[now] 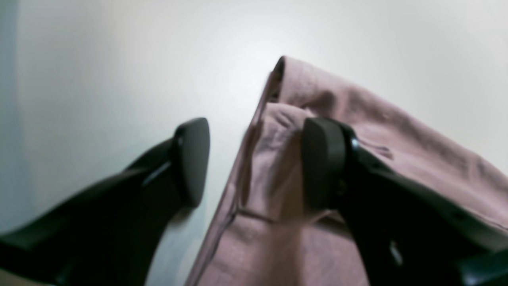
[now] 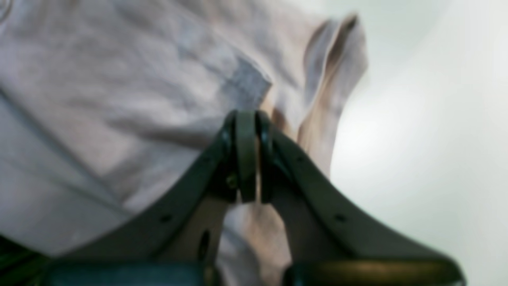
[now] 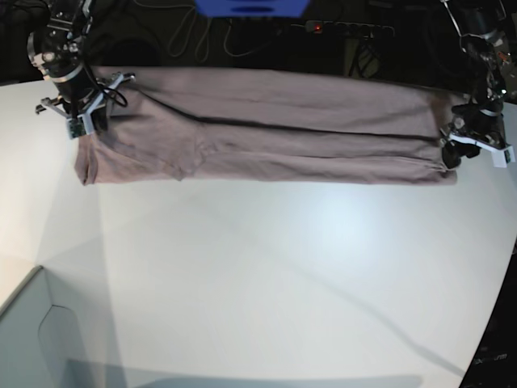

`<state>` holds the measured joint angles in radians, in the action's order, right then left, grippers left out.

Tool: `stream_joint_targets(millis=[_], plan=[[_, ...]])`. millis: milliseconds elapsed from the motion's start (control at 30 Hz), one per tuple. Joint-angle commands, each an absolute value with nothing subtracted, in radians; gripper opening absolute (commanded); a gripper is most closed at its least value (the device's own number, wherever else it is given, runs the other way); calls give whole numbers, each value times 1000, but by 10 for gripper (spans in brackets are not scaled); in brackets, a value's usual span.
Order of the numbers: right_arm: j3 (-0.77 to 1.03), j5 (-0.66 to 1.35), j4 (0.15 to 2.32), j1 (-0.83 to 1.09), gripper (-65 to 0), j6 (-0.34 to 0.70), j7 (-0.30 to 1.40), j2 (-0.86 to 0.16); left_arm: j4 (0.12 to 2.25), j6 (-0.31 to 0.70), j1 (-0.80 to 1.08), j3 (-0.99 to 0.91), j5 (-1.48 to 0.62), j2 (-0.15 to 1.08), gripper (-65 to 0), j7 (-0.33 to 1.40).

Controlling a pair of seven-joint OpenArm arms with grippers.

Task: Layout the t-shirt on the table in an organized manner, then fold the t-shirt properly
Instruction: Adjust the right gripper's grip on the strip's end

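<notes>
The mauve t-shirt (image 3: 266, 129) lies as a long folded band across the far part of the white table (image 3: 266, 267). At its left end in the base view, my right gripper (image 3: 83, 128) is down on the cloth. In the right wrist view that gripper (image 2: 255, 157) is shut, with a sliver of the t-shirt (image 2: 119, 99) pinched between the pads. My left gripper (image 3: 450, 152) is at the band's other end. Seen from the left wrist, it (image 1: 258, 163) stands open astride the t-shirt's (image 1: 377, 131) edge, one finger (image 1: 325, 163) over the cloth and the other (image 1: 192, 159) over bare table.
A pale grey box corner (image 3: 32, 323) juts in at the near left. Behind the table are dark cables, a power strip (image 3: 347, 28) and a blue object (image 3: 250, 6). The table's curved edge (image 3: 494, 323) runs down the right side.
</notes>
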<state>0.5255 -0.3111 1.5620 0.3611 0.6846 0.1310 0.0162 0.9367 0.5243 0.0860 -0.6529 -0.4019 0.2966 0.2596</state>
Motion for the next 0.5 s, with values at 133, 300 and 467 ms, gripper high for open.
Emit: stream_joint_targets(millis=[133,300,467], plan=[[568,-298,1573,372,-650,698,102,25,947,526,85,-657,-406,312,-288,257],[624,-298,1615,374,-650,698,99,51,947,526,87,-657,-406,312,-288,257],[619,-298,1623,374,-650,698,101,71,949,526,87,-657,-406,311,-288,257]])
